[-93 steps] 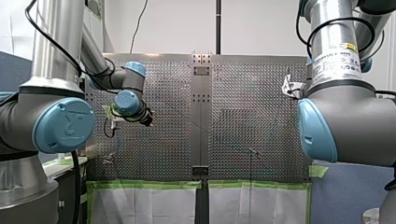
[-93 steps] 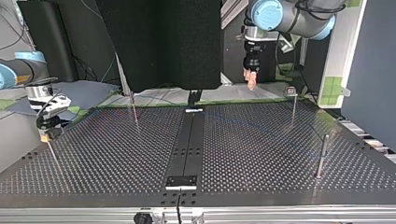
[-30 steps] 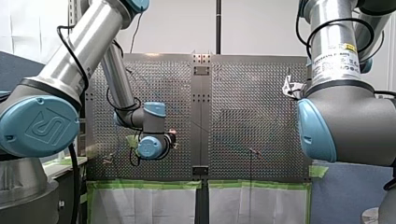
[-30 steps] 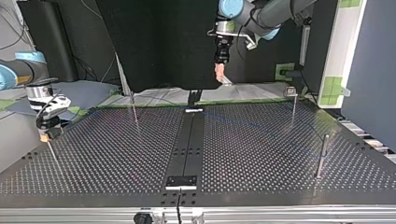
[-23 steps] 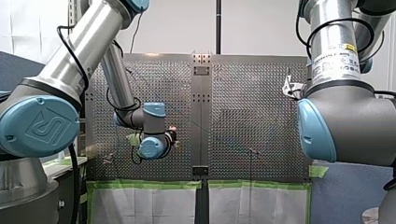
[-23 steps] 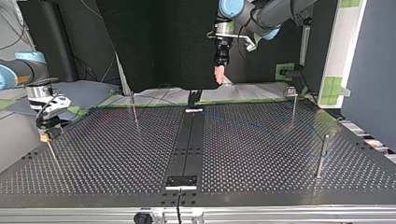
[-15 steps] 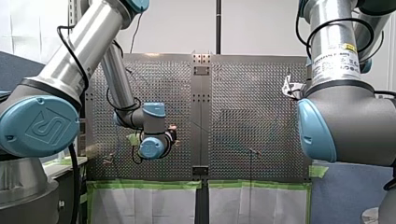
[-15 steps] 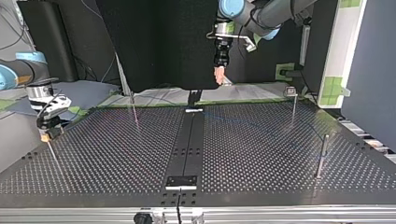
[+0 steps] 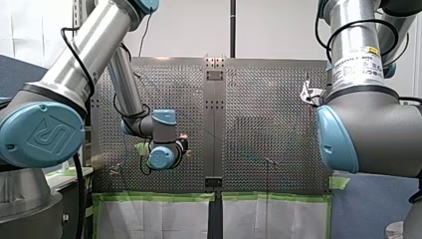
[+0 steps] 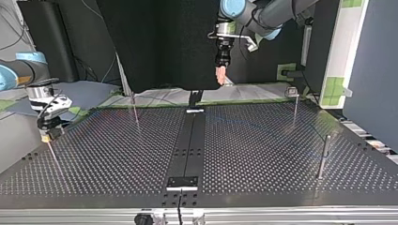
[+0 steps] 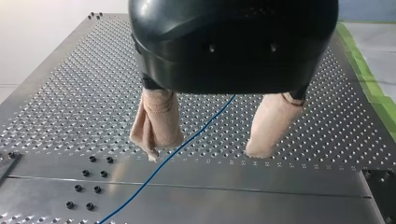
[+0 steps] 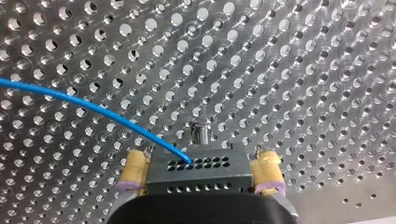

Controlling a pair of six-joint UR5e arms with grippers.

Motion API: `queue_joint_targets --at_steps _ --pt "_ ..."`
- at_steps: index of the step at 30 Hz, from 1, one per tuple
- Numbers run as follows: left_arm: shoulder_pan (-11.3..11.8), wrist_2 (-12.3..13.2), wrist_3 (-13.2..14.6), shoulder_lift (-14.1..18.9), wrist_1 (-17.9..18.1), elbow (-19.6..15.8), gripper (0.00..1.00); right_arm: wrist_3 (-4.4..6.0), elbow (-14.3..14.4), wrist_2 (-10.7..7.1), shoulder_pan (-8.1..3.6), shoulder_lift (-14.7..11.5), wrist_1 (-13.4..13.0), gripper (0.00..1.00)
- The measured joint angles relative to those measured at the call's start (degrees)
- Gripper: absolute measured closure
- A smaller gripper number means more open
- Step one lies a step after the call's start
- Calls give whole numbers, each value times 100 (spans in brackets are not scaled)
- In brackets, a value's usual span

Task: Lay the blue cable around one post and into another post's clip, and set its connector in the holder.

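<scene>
A thin blue cable [image 11: 187, 140] lies on the perforated table and passes under the gap between my left gripper's beige-wrapped fingers [image 11: 156, 123]. My left gripper [image 11: 203, 151] is open and empty. In the top view it hangs well above the table's far edge near the middle [image 10: 219, 76]. My right gripper [image 12: 200, 175] has yellow pads [image 12: 134, 169] pressed to both sides of a grey connector block [image 12: 198, 168], into which the cable [image 12: 93, 107] runs. It sits at the top view's left [image 10: 46, 136], over a thin post [image 10: 52, 154].
Three more thin posts stand on the table: one at the back left [image 10: 134, 108], one with a clip head at the back right [image 10: 294, 105], one nearer at the right [image 10: 324, 157]. A dark centre strip [image 10: 187, 150] divides the table.
About three seconds ago my left arm was further toward the top view's right; it has swung in near the middle. In the last second nothing moves. The right arm is unchanged.
</scene>
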Motion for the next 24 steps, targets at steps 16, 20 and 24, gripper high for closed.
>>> queue_joint_targets --at_steps 16,20,24 --pt "-1 -9 0 0 -3 -7 0 -3 -1 -29 -13 0 6 0" --pt "0 -9 0 0 -4 -8 0 2 -1 1 -26 0 19 0" --pt "0 -9 0 0 -7 -9 0 10 -1 63 -33 1 23 0"
